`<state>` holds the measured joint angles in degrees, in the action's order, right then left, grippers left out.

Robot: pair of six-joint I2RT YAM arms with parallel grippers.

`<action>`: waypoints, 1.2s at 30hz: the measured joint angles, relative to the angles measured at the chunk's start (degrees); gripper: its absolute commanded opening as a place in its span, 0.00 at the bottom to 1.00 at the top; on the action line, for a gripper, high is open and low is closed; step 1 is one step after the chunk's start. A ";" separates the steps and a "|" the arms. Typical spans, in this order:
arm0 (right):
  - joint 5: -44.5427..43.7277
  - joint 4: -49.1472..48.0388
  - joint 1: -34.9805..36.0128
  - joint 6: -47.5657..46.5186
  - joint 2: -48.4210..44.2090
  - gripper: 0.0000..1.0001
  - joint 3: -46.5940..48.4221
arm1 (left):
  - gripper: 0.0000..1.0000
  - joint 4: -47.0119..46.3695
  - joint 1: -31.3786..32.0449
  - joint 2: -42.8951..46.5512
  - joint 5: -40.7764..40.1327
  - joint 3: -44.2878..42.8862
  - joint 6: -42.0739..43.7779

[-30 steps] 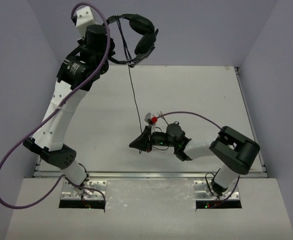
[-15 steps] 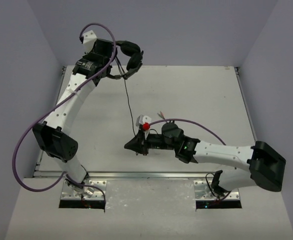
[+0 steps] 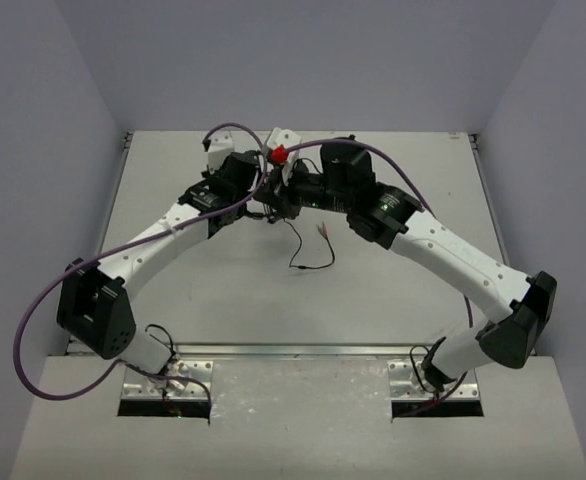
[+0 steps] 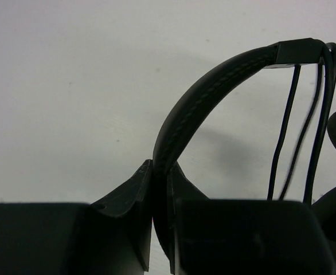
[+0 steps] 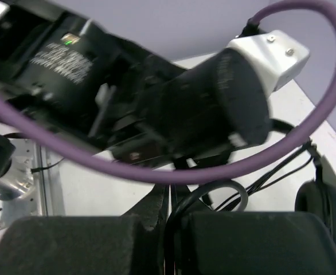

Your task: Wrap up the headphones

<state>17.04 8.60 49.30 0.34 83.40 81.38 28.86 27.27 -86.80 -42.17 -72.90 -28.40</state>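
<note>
light: bright, even | shadows: soft | wrist views: foreground blurred

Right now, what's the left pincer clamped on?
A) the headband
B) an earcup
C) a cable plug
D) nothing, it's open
A: in the left wrist view the left pincer is shut on the padded headphone headband, which arches up from between its fingers.
</note>
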 measured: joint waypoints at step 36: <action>34.01 39.50 -38.42 -19.39 11.78 0.01 24.06 | 0.00 -2.78 9.81 14.29 26.18 10.23 13.46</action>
<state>51.05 48.10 10.87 -19.05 95.18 105.45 26.09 37.08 -72.51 -15.99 -62.67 -14.94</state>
